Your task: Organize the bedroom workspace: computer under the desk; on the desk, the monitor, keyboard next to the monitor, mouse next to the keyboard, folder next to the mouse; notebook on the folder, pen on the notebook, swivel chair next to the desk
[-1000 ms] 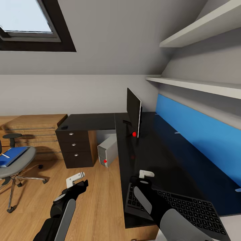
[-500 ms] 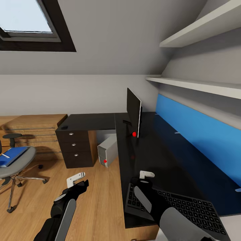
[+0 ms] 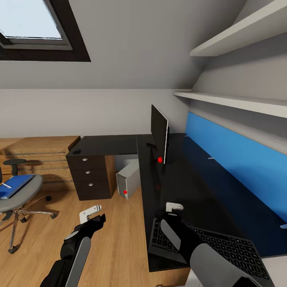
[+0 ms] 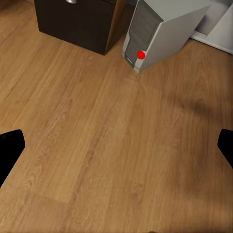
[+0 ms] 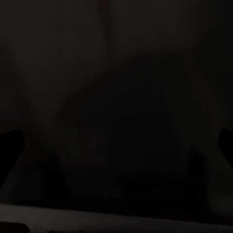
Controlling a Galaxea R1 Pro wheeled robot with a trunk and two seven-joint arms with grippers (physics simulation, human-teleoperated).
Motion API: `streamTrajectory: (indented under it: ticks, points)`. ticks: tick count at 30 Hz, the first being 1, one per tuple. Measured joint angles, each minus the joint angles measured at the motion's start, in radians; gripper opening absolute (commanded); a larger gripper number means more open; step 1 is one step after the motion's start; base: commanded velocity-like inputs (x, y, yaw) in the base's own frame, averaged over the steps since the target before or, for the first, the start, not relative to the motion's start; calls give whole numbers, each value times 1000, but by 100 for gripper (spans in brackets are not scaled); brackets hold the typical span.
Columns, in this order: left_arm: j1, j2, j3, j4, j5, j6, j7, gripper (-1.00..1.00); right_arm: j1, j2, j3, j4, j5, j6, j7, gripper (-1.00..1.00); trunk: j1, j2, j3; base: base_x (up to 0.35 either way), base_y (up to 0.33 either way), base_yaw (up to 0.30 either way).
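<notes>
Head view: your right gripper (image 3: 174, 207) hangs just over the keyboard's (image 3: 223, 247) near-left end on the desk (image 3: 187, 179), spread unclear. Left gripper (image 3: 89, 213) gapes wide, empty, above floor. Farther: computer (image 3: 128, 179) under desk, monitor (image 3: 159, 133), folder (image 3: 14, 186) on swivel chair (image 3: 20, 195).

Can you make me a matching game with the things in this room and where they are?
Things:
1. folder
2. computer
3. keyboard
4. monitor

Places:
A. standing upright on the desk, farther back
B. on the floor under the desk
C. on the seat of the swivel chair
D. lying flat at the near end of the desk, by the right arm

Pairs: 1-C, 2-B, 3-D, 4-A
</notes>
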Motion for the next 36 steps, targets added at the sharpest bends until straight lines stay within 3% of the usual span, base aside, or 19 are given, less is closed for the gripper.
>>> streamTrajectory:
  ticks: [22,27,36]
  points:
    - [0,0,0,0,0,1,0,100,-8,0,-26,0,-15,15,35,100,0,0,0,0,0,0]
    - [3,-1,-14,-28,1,-2,0,100,-36,-6,-35,-28,-41,-14,6,100,0,0,0,0,0,0]
    - [3,2,-7,-37,0,-3,1,100,-21,-12,-37,-57,-19,-61,29,100,-4,7,3,0,0,0]
